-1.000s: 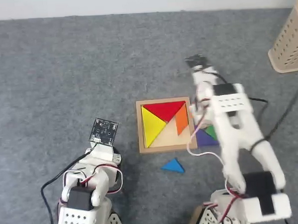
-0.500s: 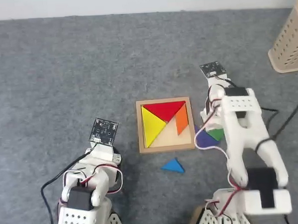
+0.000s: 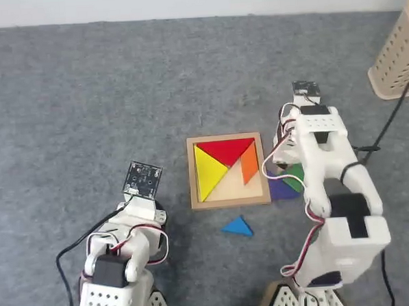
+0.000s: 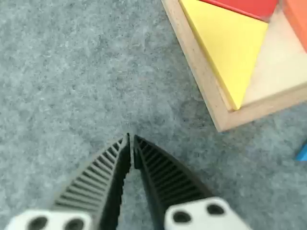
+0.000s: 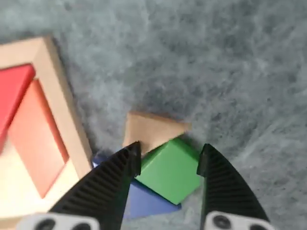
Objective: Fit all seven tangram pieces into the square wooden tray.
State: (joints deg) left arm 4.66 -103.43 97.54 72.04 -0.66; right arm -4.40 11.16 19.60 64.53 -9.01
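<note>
Right gripper (image 5: 169, 151) is open, its jaws spread either side of the green square (image 5: 170, 172) w/o closing on it (can't tell if either finger touches). That square lies flat on the grey surface (image 5: 216, 57), just right of the wooden tray (image 5: 64, 120). Two pcs touch it: a plain wooden triangle (image 5: 153, 128) on the far side and a purple piece (image 5: 144, 201) on the near side, the latter up against the tray rim.

Inside the tray are 3 pcs. The red triangle (image 3: 225, 152) runs along the far edge, the yellow triangle (image 3: 207, 172) along the left edge, and the orange parallelogram (image 3: 249, 163) sits by the right edge. Bare wood shows in the near-right part.

A blue triangle (image 3: 238, 226) lies on the surface just in front of the tray, apart from it.

Left gripper (image 4: 129, 140) is closed on nothing, hanging over the surface near the tray's near-left corner. A slatted basket (image 3: 398, 54) stands at the far right, well apart.
</note>
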